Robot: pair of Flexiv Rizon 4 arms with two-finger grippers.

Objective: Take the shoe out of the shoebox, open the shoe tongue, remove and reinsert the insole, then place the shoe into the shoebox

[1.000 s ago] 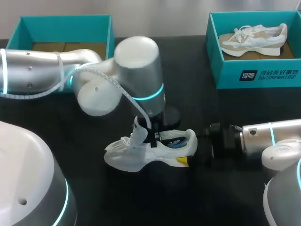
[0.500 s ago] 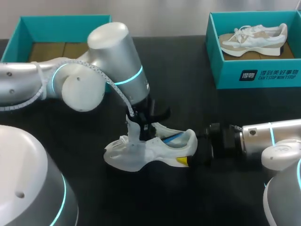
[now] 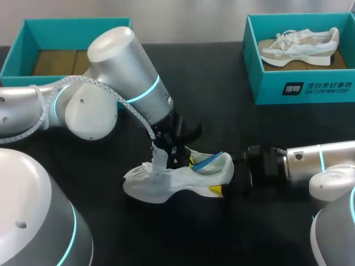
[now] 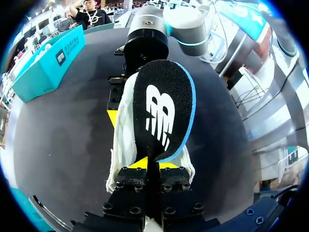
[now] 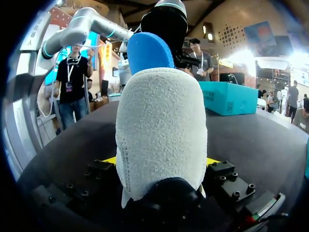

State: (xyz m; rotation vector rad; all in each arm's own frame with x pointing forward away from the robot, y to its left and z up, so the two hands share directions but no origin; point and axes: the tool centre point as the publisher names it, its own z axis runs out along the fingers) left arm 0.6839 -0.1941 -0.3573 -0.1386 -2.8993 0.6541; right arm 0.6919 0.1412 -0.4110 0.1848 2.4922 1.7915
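Pinching insole half-lifted from shoe: our left gripper; right gripper clamps heel. We judge unboxing, tongue done; reinsertion, return to shoebox at ten o'clock remain.

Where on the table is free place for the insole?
The table is bare between the empty shoebox and the full shoebox, also in front of the shoe. Crowded at the shoe: left gripper on the insole, right gripper at its heel.
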